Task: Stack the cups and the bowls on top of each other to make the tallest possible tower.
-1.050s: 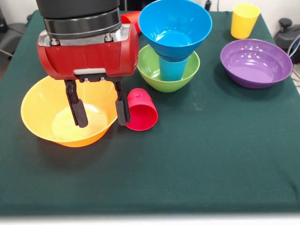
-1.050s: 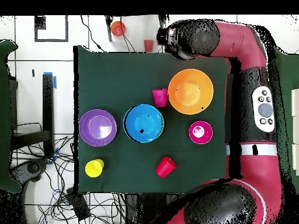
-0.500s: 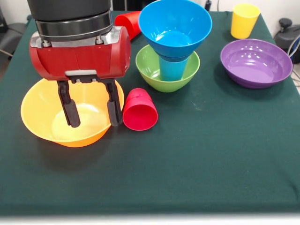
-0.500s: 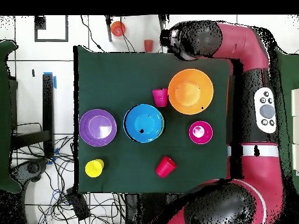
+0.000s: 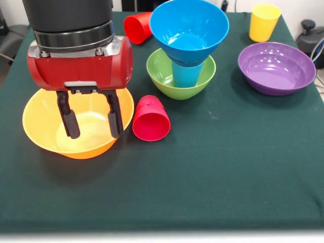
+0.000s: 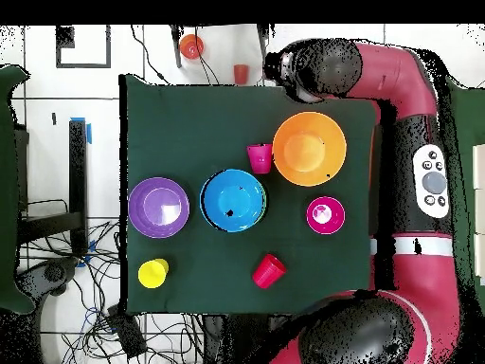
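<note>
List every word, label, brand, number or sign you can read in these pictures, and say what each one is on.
None can be read.
The cups, the bowls and the green table cloth carry no print.
The gripper shows a small grey plate on its red body, blank from here.
The button panel on the arm, seen from overhead, has marks too small to read.

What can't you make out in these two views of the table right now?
- Front view: the gripper body covers the orange bowl's far rim.
- Front view: the blue bowl hides the light blue cup's top.
- Overhead view: the blue bowl covers that cup and most of the green bowl.
</note>
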Motion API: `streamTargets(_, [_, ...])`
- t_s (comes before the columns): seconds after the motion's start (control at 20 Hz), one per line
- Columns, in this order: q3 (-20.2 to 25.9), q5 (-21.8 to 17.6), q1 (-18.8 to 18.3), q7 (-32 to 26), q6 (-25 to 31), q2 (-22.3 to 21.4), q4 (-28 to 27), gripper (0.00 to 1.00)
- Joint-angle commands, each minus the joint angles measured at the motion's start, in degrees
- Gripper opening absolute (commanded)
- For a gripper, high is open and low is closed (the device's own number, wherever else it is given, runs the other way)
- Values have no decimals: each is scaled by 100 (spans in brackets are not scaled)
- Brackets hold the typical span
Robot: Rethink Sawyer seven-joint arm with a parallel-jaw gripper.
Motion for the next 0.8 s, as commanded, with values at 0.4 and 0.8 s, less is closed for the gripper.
streamTargets(0.4, [-570,-109,116,-711,337,556,333,100])
streamTargets(0.8, [-648,-172,176,-669,187,587,335,100])
